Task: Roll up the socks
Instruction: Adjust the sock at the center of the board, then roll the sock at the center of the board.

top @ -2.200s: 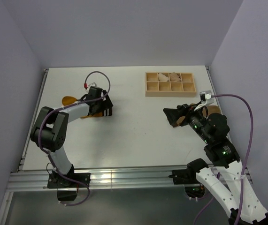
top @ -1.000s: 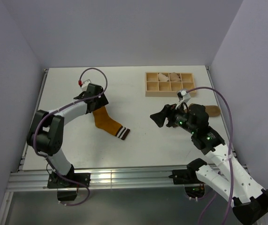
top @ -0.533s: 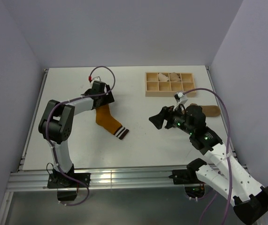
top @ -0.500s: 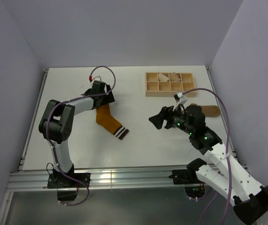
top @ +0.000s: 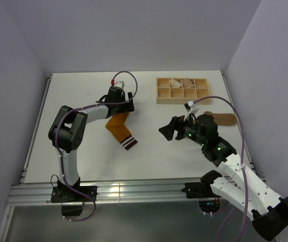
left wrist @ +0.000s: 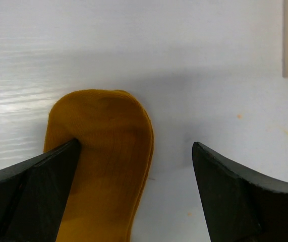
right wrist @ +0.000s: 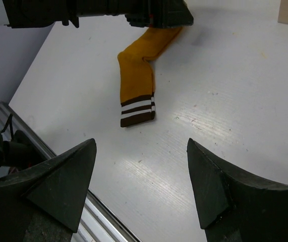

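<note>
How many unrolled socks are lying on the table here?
2. The mustard-orange sock lies left of centre, striped cuff toward the near edge; the tan-brown sock lies by the right edge, just beyond the right arm.

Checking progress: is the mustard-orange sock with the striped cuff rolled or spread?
Spread: the mustard-orange sock lies flat at full length, nothing rolled.

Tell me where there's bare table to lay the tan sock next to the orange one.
Widest bare patch: the table between the orange sock and the right gripper, running to the near edge. The near-left corner is bare too. Crowded: far right, where tray, tan sock and right arm sit close.
</note>
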Robot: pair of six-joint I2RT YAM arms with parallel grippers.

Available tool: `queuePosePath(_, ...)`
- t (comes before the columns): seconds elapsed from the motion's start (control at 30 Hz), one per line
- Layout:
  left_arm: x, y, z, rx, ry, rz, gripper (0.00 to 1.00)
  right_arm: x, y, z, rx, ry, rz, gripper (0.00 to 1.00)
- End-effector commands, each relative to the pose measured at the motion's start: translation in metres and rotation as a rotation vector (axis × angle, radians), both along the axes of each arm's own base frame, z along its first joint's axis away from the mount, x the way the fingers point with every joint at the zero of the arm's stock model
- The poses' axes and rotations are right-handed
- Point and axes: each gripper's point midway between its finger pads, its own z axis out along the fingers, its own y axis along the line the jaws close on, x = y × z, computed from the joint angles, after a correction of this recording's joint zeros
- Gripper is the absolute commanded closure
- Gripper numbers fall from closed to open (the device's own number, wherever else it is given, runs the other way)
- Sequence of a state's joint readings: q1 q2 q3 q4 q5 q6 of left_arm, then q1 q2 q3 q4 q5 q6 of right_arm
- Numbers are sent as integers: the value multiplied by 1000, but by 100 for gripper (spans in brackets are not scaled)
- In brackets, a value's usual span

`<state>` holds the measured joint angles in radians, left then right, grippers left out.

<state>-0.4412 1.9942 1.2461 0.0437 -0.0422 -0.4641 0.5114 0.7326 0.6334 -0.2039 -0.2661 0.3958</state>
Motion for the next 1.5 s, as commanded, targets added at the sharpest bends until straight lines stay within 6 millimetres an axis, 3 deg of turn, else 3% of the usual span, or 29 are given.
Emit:
queuePosePath(0.0,-6,-35,6,-35,-34,-109,0,5,3,7,5,-48,-2,20)
queuePosePath(0.1,-15,-61,2,-32,-33,-158,1,4,4,6,0,-49,-1,20)
queuePosePath(0.2,-10,-72,3,-36,-39,-165,1,4,4,7,-7,-55,-7,20)
queuePosePath(0.37,22,-58,16,21,-109,-25,0,4,0,7,-31,-69,-19,20)
queuePosePath(0.53,48,-65,28,-28,-135,-5,0,6,2,12,-40,-95,-17,20)
queuePosePath(0.63,48,-69,64,-103,-190,7,0,6,11,18,-37,-123,12,21)
queuePosePath(0.67,46,-67,98,-140,-240,16,1,8,13,18,-56,-142,15,20)
queuePosePath(0.73,37,-56,124,-166,-266,48,0,7,26,15,-91,-164,51,20)
queuePosePath(0.77,31,-50,164,-203,-321,55,0,10,28,12,-133,-194,55,20)
queuePosePath(0.83,19,-31,186,-206,-324,97,0,7,49,3,-189,-211,121,20)
queuePosePath(0.87,10,-20,217,-230,-362,120,0,6,54,1,-226,-236,148,20)
queuePosePath(0.9,2,-2,214,-202,-319,158,1,8,62,3,-245,-247,162,20)
queuePosePath(0.93,-3,10,222,-208,-311,189,1,7,74,-9,-293,-251,211,20)
queuePosePath(0.97,-16,24,242,-224,-326,207,0,7,81,-14,-318,-257,238,20)
queuePosePath(1.03,-30,56,242,-213,-287,262,0,5,101,-15,-361,-321,322,20)
queuePosePath(1.07,-45,71,253,-225,-299,279,1,6,110,-34,-410,-301,368,21)
queuePosePath(1.1,-53,90,249,-212,-271,318,0,5,123,-28,-408,-326,414,22)
queuePosePath(1.17,-74,111,258,-225,-262,333,1,4,138,-36,-457,-364,488,23)
queuePosePath(1.27,-101,157,247,-166,-217,389,1,13,159,-55,-547,-382,563,25)
queuePosePath(1.47,-133,207,217,-82,-245,470,0,21,169,-95,-683,-358,647,28)
